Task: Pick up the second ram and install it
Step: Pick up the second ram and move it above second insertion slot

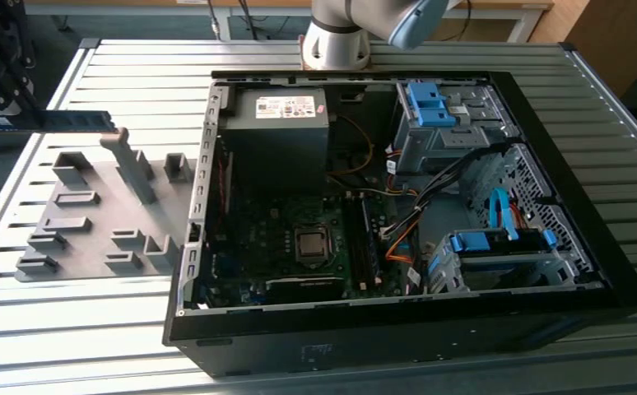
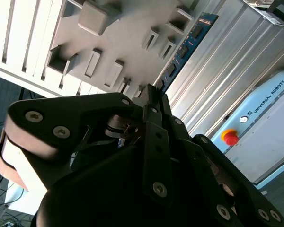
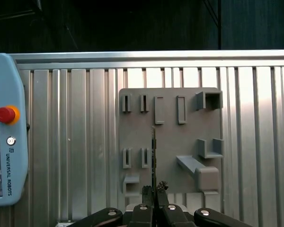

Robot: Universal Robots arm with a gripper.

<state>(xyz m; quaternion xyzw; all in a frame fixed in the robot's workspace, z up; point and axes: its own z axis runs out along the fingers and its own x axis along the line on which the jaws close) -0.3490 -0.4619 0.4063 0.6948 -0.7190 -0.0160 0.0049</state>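
In the exterior view the open case (image 1: 406,329) lies on its side on the slatted table (image 1: 77,329), taking the middle and the three o'clock side. Inside it the board (image 1: 275,247) lies flat with the socket (image 1: 311,244) near its middle. Blue drive cages (image 1: 483,247) sit toward four o'clock and the power supply (image 1: 280,123) toward twelve.

At nine o'clock from the case lies the grey holder tray (image 1: 88,239), just beside the case wall.

Over the tray's far end, at ten o'clock in the exterior view, the gripper (image 1: 31,115) is clamped on the ram (image 1: 77,122). The stick is held level, long edge horizontal, its free end pointing toward the case and near the tray's tall post (image 1: 121,160).

In the first wrist view the gripper (image 3: 154,189) pinches the ram (image 3: 154,151), which shows edge-on as a thin line over the tray (image 3: 170,142), with the pendant (image 3: 7,142) on the table well apart. In the second wrist view the stick's blue face (image 2: 184,47) runs out from the fingertips (image 2: 151,97).

Farthest off, at twelve o'clock in the exterior view, stands the arm base (image 1: 335,41).
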